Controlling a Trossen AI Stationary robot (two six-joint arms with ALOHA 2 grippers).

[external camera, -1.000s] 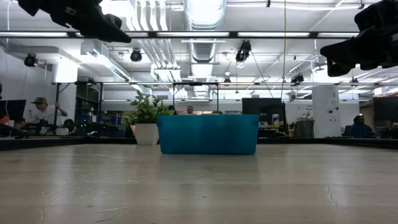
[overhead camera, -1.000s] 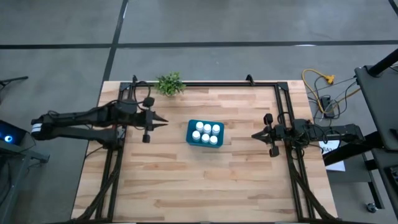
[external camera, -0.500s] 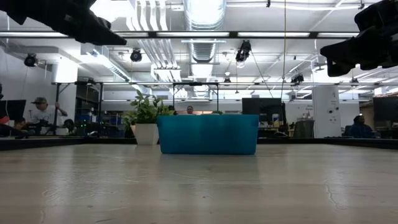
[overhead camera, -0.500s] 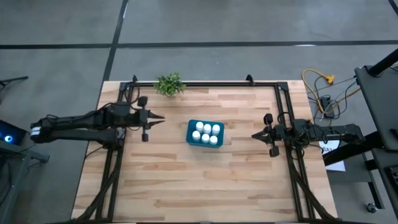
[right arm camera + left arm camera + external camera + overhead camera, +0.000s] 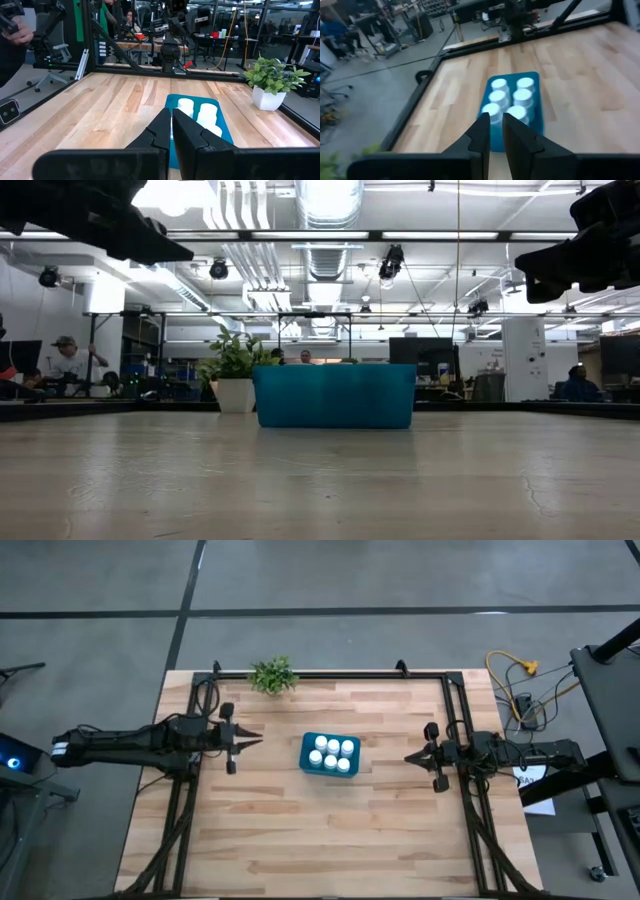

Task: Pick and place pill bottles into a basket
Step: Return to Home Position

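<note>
Well apart: left gripper [image 5: 258, 735], basket [image 5: 306, 762].

Six white-capped pill bottles [image 5: 331, 752] stand upright, packed in two rows inside the teal-blue basket [image 5: 305, 753] at the table's middle.

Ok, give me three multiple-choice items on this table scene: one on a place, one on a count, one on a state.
1. Where is the small green leafy plant?
A. at the wooden table's far edge
B. inside the basket
C. beside the right arm

2. How many white capped pill bottles sit in the teal-blue rectangular basket?
A. two
B. four
C. six

3. What are the left gripper fingers holding?
A. a bottle
B. nothing
C. the plant

Answers: A, the high view shows it by the top rail; C, six caps in two rows; B, the left wrist view shows them shut and empty.
</note>
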